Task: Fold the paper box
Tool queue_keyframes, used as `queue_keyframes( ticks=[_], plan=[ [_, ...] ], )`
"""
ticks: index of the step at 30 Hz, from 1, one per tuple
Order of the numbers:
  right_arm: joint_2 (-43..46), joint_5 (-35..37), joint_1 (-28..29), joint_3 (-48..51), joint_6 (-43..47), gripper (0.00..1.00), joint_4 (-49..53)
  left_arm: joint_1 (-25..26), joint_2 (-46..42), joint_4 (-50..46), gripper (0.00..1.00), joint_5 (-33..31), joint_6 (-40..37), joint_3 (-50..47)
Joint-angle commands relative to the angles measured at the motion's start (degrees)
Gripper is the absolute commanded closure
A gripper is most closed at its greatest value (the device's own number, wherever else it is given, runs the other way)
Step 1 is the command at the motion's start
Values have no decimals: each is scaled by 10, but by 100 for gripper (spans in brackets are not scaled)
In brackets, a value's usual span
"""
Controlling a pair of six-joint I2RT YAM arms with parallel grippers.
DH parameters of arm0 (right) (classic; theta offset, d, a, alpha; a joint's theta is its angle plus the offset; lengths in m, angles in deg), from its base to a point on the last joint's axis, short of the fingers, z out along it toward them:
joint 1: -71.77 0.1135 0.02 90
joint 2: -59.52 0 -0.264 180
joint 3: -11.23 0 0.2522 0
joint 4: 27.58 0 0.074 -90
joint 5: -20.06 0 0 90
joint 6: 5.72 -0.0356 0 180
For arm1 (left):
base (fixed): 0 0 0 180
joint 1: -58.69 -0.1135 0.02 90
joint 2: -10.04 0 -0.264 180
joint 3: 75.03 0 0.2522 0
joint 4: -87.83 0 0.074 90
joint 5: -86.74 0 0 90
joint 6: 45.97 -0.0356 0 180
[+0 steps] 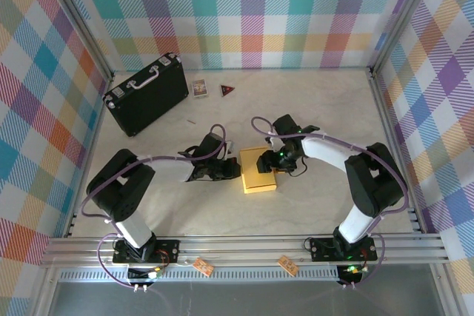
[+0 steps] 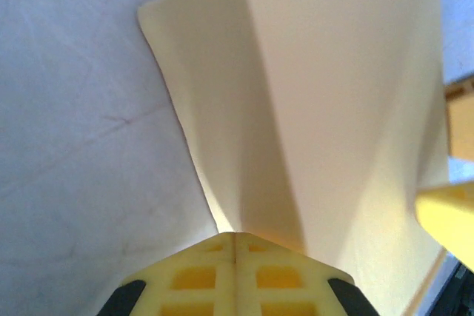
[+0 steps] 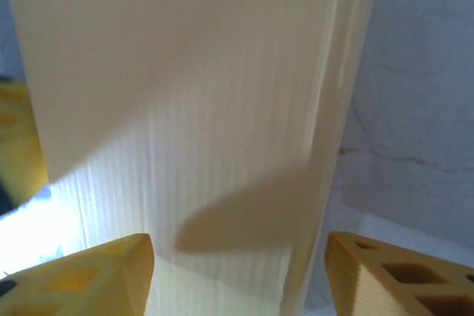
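Between both grippers: paper box (image 1: 259, 171), mustard corrugated card, pale and matte inside, finely ribbed, sharply creased. Just ahead of the clenched left gripper (image 2: 235, 240): a folded flap (image 2: 222, 109) meeting its tips; hold on it unclear. Astride one upright wall (image 3: 222, 109): right gripper (image 3: 238, 257), spread, released. Risks buckling or springing that thin wall under uneven pressure.

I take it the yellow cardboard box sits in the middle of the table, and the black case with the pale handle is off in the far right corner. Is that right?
One detail is off. The black case lies in the far left corner of the table, not the far right, as the top external view shows. The paper box does sit in the middle.
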Motion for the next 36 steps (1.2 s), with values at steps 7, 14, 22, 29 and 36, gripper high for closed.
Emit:
queue_keyframes(
  ticks=[7, 14, 22, 29, 36],
  plan=[
    [27, 97, 2, -42, 23, 29, 27, -6, -131, -151, 90, -85, -37, -38],
    [36, 73, 2, -31, 27, 31, 29, 1, -203, -92, 100, -42, 0, -98],
    [33, 21, 4, 12, -21, 37, -16, 74, -159, 0, 100, -67, 60, -114],
    [90, 13, 3, 64, -24, 36, -24, 105, -105, 63, 100, -83, 79, -115],
    [98, -42, 3, 117, -28, 37, -81, 115, -78, 60, 100, -105, 79, -111]
  ],
)
